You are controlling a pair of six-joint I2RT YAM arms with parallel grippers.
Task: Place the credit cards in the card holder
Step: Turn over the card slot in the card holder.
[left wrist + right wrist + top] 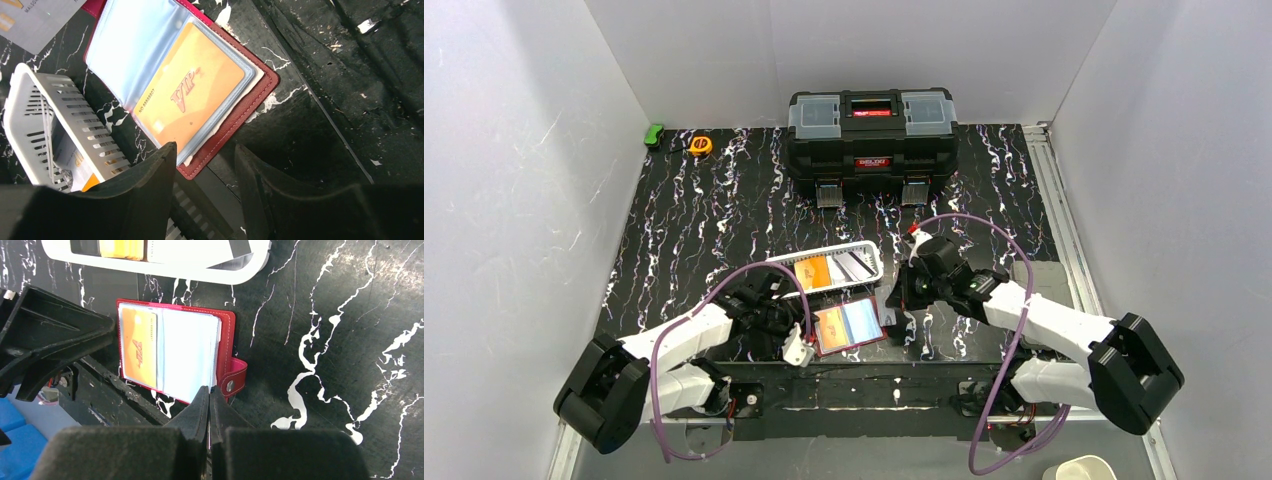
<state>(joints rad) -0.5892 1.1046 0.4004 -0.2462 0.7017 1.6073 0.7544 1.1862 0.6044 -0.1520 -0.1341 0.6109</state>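
The red card holder [849, 326] lies open near the table's front edge, with an orange card [192, 95] in its left clear sleeve. Its snap tab [235, 377] sticks out on the right side. My right gripper [209, 390] is shut on a grey-silver card, just off the holder's right side. My left gripper [205, 150] hangs just above the holder's back-left corner, its jaws apart with nothing between them. More credit cards [829, 270], orange and grey-silver among them, stand in the white mesh basket [871, 252] behind the holder.
A big black toolbox [871, 140] stands at the back. An orange tape measure [701, 145] and a green object [655, 135] sit at the back left. The basket's slatted wall [65, 115] is close to my left fingers. A metal rail [1054, 200] runs along the right.
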